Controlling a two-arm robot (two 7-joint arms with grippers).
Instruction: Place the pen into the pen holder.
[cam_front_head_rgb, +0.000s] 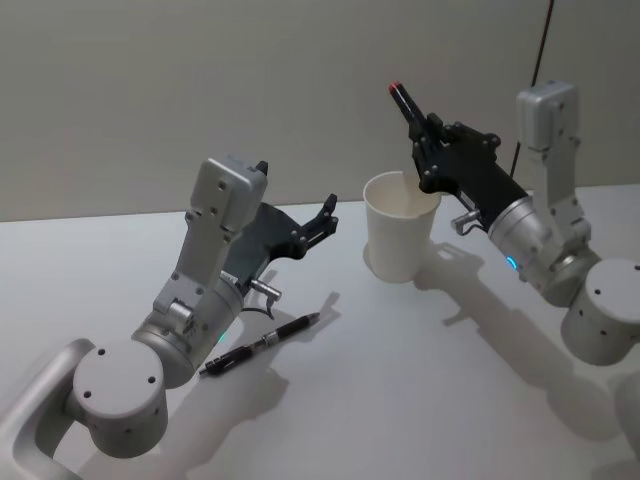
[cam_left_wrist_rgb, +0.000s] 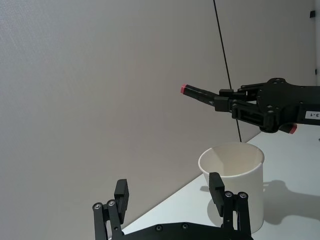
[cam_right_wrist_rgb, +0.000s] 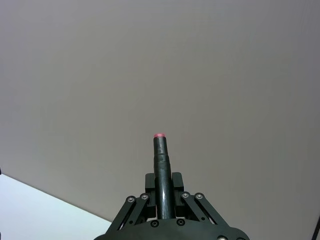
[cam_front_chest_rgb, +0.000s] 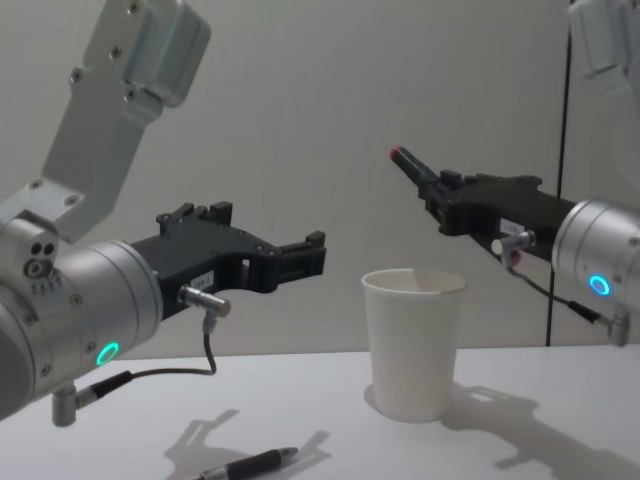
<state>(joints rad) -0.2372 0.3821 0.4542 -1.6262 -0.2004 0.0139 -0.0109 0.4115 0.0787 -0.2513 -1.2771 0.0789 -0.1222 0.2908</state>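
Over the 1 o'clock rim of the paper cup (cam_front_head_rgb: 400, 235), right claw (cam_front_head_rgb: 428, 135) grips a red-tipped pen (cam_front_head_rgb: 403, 98) almost flat; dropped now it'd likely bounce off. Idle left claw (cam_left_wrist_rgb: 169, 185) gapes wide.

The rear of the held pen (cam_right_wrist_rgb: 160, 160) sticks out below the right gripper's body. Below the left gripper (cam_left_wrist_rgb: 169, 185) jaws, the table pen (cam_front_chest_rgb: 250, 465) runs off the chest view; one jaw partly covers the cup (cam_left_wrist_rgb: 240, 185).

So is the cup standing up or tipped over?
Standing up. The white paper cup rests on its narrow base on the table, with its open mouth facing up.
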